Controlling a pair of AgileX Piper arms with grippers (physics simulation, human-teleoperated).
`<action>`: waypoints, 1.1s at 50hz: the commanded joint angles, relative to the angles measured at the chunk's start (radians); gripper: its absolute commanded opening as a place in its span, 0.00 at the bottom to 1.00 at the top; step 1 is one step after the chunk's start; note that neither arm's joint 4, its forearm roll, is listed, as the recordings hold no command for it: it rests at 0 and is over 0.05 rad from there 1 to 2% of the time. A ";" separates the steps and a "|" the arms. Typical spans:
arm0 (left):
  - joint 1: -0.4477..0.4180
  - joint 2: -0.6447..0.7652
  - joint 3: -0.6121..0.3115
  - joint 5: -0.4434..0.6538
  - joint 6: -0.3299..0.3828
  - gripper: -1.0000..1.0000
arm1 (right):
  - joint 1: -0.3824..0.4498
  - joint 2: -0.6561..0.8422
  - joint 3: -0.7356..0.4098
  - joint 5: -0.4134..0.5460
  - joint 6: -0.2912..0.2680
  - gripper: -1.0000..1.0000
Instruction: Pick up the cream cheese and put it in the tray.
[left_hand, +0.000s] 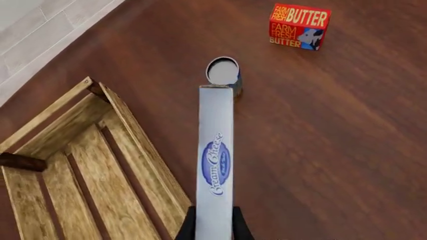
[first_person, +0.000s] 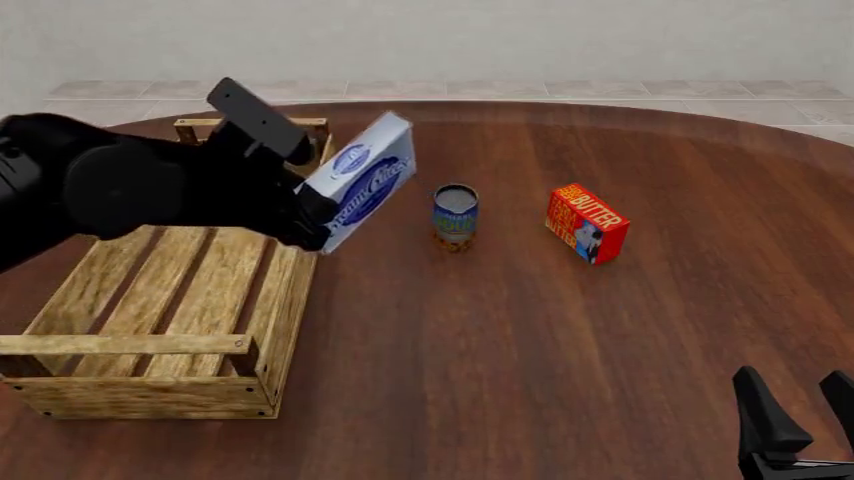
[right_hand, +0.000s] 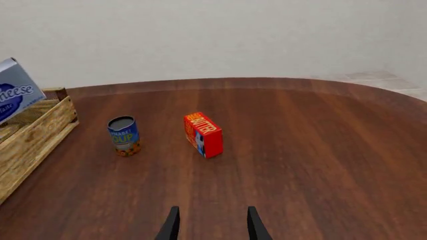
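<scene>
White cardboard is what catches the eye: the cream cheese (first_person: 358, 182) carton is up off the table (first_person: 534, 340), pinched at one end between the dark fingers of the left gripper (left_hand: 213, 226), which are closed tight against its two broad faces. From the left wrist view the carton (left_hand: 215, 160) runs straight out ahead of the fingers, narrow edge toward the camera, blue oval label readable along it. It hangs tilted in the air, its far end raised, just over the long side plank of the tray (first_person: 274, 330), more above the rim than inside the crate. The tray's slatted wooden floor (left_hand: 100, 190) lies below and to one side of the gripped carton. Just past the carton's free end stands a small soup can (first_person: 455, 217), upright on the dark wood, apart from the carton. Farther out from the left gripper, beyond the can, sits the red and orange butter box (first_person: 589, 222), resting alone. The right gripper (right_hand: 213, 224) is well away from all of this, low near the table's near edge, its two fingers spread apart with nothing between them, pointing across bare wood toward the can (right_hand: 124, 136) and butter box (right_hand: 203, 134).
</scene>
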 joint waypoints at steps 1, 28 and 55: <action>0.045 -0.019 0.008 0.001 0.017 0.00 | 0.000 0.000 0.000 -0.001 0.000 1.00; 0.116 -0.078 0.036 0.020 0.003 0.00 | -0.002 0.000 0.000 0.002 0.000 1.00; 0.214 -0.177 0.127 0.030 0.014 0.00 | -0.001 0.000 0.000 0.004 0.001 1.00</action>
